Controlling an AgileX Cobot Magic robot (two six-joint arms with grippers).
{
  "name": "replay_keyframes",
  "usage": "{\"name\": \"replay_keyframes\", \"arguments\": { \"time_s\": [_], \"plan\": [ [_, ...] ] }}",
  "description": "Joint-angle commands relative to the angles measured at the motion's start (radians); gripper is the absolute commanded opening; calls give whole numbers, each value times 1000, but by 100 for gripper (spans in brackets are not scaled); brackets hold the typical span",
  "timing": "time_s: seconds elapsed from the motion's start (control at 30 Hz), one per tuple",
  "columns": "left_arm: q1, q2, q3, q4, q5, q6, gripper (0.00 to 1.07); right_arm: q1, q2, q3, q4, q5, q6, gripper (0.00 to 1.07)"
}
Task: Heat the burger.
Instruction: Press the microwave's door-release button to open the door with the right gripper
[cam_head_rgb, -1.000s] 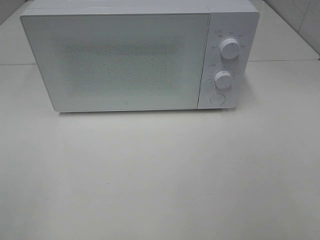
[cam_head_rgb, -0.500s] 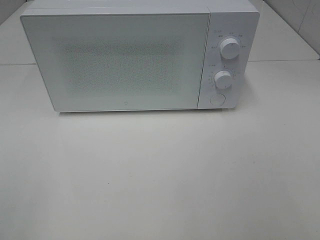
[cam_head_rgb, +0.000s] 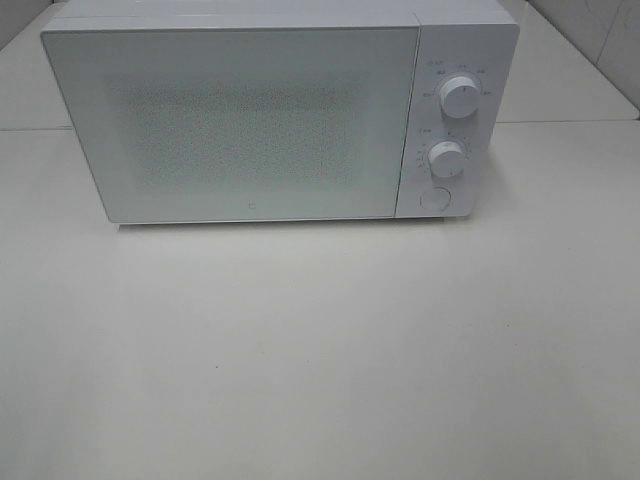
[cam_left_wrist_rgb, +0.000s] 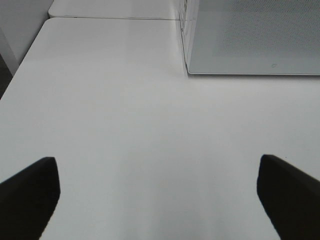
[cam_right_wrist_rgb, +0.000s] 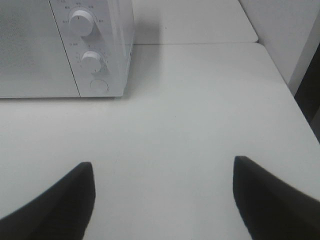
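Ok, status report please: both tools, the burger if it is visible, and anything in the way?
Left tool open, empty. Right tool open, empty. Burger not in view. Microwave door shut, blocks the way in.

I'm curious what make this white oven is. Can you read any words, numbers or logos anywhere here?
Marks around the upper knob: too small and blurred to read.
Marks around the lower knob: also unreadable.
Small logo low on the microwave door: too small to read.
No other text shows.

Microwave (cam_head_rgb: 280, 115) at back of table (cam_head_rgb: 320, 350), knobs (cam_head_rgb: 460, 97) on its right side, button (cam_head_rgb: 435, 198) beneath them
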Motion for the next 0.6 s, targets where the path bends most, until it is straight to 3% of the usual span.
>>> {"name": "replay_keyframes", "arguments": {
  "time_s": [0.03,0.6],
  "plan": [
    [3,-12,2,-8,-12,-4,100,-7,2,-28,-23,-80,-26,75],
    [3,-12,2,-8,-12,-4,100,-5,321,-7,-36,-474,-18,72]
  ]
}}
